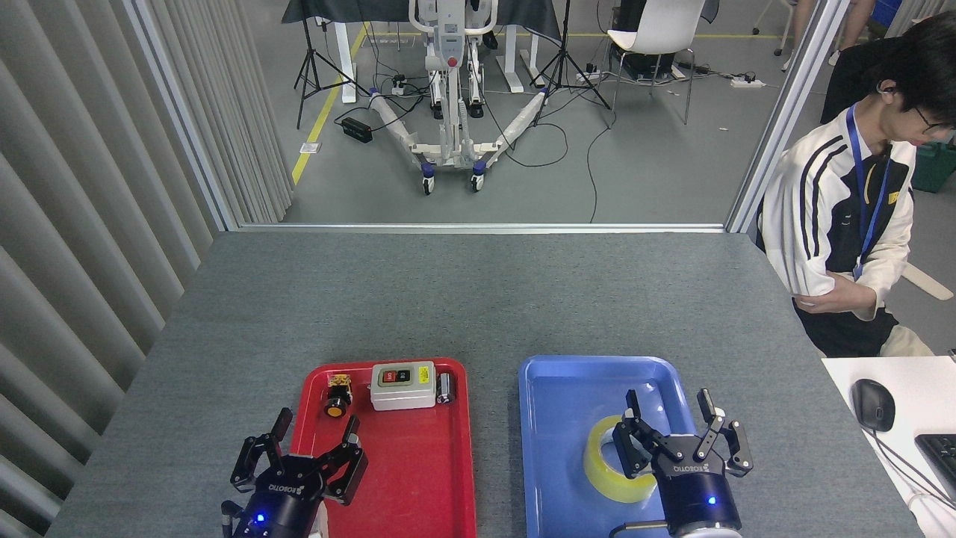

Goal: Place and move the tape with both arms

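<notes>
while tape (606,478) lies flat in blue tray (556,448), right gripper (676,437) spread empty (left gripper (299,456) too)

— Where is the camera sitting?
— It is sitting in the robot's head, looking forward and down, close over the grey table (478,299).
— Is another view sharing anything?
— No; only this one is showing, with the floor beyond toward twelve o'clock.

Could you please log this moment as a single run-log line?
tape: flat in blue tray | right gripper: open above tape | left gripper: open at red tray
</notes>
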